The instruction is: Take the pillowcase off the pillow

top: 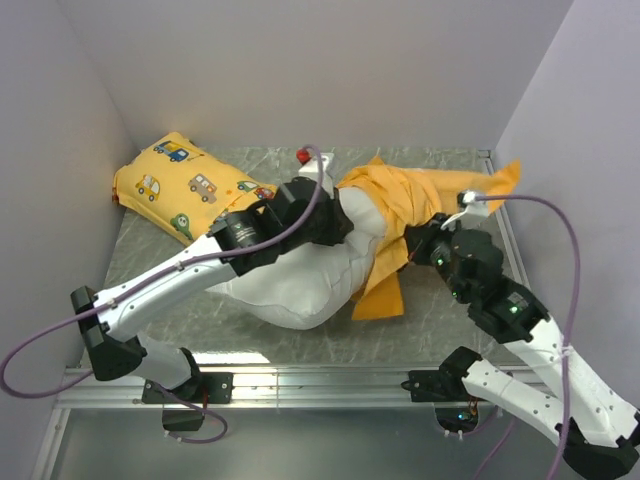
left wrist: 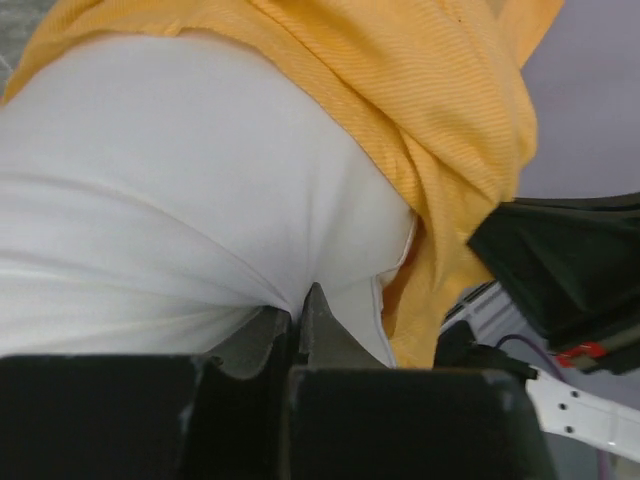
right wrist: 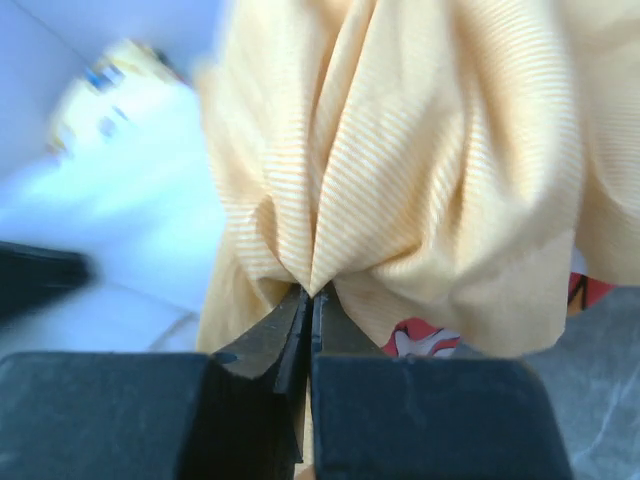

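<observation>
Pale lilac walls [top: 300, 70] on three sides; grey, perhaps marbled tabletop [top: 400, 345]; aluminium rail [top: 320, 385] at near edge

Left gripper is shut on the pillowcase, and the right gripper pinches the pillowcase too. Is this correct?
Not quite: the left wrist view shows the left gripper shut on the pillow, not the pillowcase. The right gripper does pinch the pillowcase.

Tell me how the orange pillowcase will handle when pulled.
Likely floppy: the pillowcase gathers into deep folds at the right hand. Probably light and thin, since it drapes loosely. It may drag on the plump pillow, bunching around it.
</observation>
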Robot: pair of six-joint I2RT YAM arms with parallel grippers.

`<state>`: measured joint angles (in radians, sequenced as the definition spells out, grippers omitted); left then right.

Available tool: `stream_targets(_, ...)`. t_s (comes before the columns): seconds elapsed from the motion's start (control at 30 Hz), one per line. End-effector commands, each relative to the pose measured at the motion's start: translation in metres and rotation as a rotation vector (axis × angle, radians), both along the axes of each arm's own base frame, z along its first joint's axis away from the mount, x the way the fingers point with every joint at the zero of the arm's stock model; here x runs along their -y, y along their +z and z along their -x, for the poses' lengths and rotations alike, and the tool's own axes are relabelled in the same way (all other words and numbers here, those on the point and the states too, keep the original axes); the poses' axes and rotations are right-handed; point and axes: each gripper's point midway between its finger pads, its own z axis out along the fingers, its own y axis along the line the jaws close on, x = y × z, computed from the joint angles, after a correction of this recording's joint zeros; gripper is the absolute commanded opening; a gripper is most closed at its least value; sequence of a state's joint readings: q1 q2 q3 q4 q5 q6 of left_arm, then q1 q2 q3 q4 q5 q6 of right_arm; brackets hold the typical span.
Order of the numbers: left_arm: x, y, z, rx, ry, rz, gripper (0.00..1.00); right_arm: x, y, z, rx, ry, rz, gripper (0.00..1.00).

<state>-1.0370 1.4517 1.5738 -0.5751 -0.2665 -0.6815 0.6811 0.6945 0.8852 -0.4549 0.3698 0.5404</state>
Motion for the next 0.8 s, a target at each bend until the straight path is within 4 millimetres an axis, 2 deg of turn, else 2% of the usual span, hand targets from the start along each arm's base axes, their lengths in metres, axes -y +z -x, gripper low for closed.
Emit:
stream_targets(0.0, -0.004, 0.084, 0.008, 0.083, -0.086, 0.312, 0.0, 0.01, 0.103, 0.005, 0.197, -0.015, -0.095, 0.0)
stream_targets(0.07, -0.01, 0.077, 0.003, 0.047, -0.088, 0.34, 0.01, 0.008, 0.127, 0.008, 0.222, 0.016, -0.097, 0.0)
stream_targets(0.1, -0.016, 0.067, -0.001, 0.023, -0.099, 0.353, 0.0, 0.002, 0.145, 0.008, 0.232, 0.044, -0.103, 0.0)
stream_targets(0.13, -0.017, 0.064, -0.002, -0.007, -0.105, 0.381, 0.01, -0.001, 0.151, 0.005, 0.235, 0.05, -0.096, 0.0)
stream_targets(0.17, -0.02, 0.059, -0.004, -0.022, -0.108, 0.393, 0.02, -0.004, 0.157, 0.002, 0.239, 0.054, -0.093, 0.0)
stream_targets(0.2, -0.03, 0.049, -0.012, -0.039, -0.082, 0.39, 0.04, -0.013, 0.159, -0.01, 0.226, 0.055, -0.077, 0.0)
stream_targets(0.27, -0.038, 0.041, -0.016, -0.069, -0.082, 0.406, 0.07, -0.028, 0.154, -0.026, 0.205, 0.066, -0.038, 0.0)
stream_targets(0.3, -0.043, 0.028, -0.019, -0.096, -0.075, 0.403, 0.08, -0.048, 0.136, -0.049, 0.156, 0.079, 0.007, 0.0)
stream_targets(0.33, -0.052, 0.027, -0.029, -0.112, -0.067, 0.43, 0.1, -0.06, 0.123, -0.062, 0.127, 0.094, 0.04, 0.0)
stream_targets(0.37, -0.057, 0.022, -0.033, -0.127, -0.067, 0.436, 0.17, -0.071, 0.108, -0.074, 0.092, 0.099, 0.07, 0.0)
stream_targets(0.4, -0.062, 0.008, -0.039, -0.151, -0.051, 0.425, 0.23, -0.091, 0.074, -0.098, 0.017, 0.107, 0.124, 0.0)
stream_targets(0.43, -0.074, 0.002, -0.051, -0.149, -0.014, 0.412, 0.31, -0.1, 0.056, -0.108, -0.017, 0.114, 0.14, 0.0)
stream_targets(0.47, -0.08, -0.007, -0.056, -0.164, 0.004, 0.389, 0.47, -0.109, 0.038, -0.116, -0.044, 0.125, 0.15, 0.0)
stream_targets(0.5, -0.086, -0.014, -0.063, -0.161, 0.024, 0.37, 0.56, -0.122, 0.005, -0.13, -0.09, 0.135, 0.168, 0.0)
stream_targets(0.53, -0.099, -0.017, -0.073, -0.128, 0.057, 0.329, 0.64, -0.127, -0.011, -0.136, -0.117, 0.139, 0.162, 0.0)
stream_targets(0.57, -0.113, -0.013, -0.083, -0.103, 0.127, 0.283, 0.77, -0.132, -0.024, -0.141, -0.141, 0.147, 0.157, 0.0)
stream_targets(0.6, -0.125, -0.008, -0.089, -0.067, 0.173, 0.242, 0.8, -0.138, -0.049, -0.149, -0.174, 0.144, 0.167, 0.0)
stream_targets(0.63, -0.135, -0.001, -0.094, -0.029, 0.215, 0.205, 0.83, -0.14, -0.06, -0.152, -0.193, 0.138, 0.161, 0.0)
stream_targets(0.67, -0.144, 0.008, -0.096, 0.02, 0.236, 0.158, 0.86, -0.138, -0.068, -0.157, -0.205, 0.123, 0.159, 0.0)
stream_targets(0.7, -0.155, 0.029, -0.095, 0.071, 0.273, 0.146, 0.87, -0.14, -0.081, -0.161, -0.214, 0.119, 0.159, 0.0)
stream_targets(0.77, -0.167, 0.05, -0.091, 0.131, 0.322, 0.122, 0.9, -0.135, -0.088, -0.17, -0.229, 0.099, 0.133, 0.0)
